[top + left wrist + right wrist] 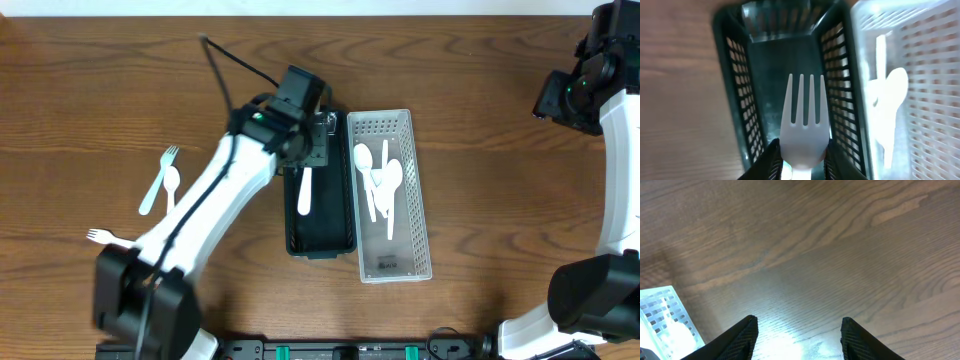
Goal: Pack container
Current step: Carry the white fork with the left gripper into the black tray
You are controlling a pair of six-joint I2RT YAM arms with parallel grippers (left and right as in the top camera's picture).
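We note the wooden table [480, 120] carrying a long white perforated container [380, 122] that holds white spoons [392, 178]. Just beside it lies a dark slatted container [330, 225], one end covered by the left arm. The right claw [800, 332] hangs spread and empty over bare table. The left claw [802, 154] pinches a white fork [803, 115] over the dark container's floor, tines pointing along it. The fork's handle is visible.
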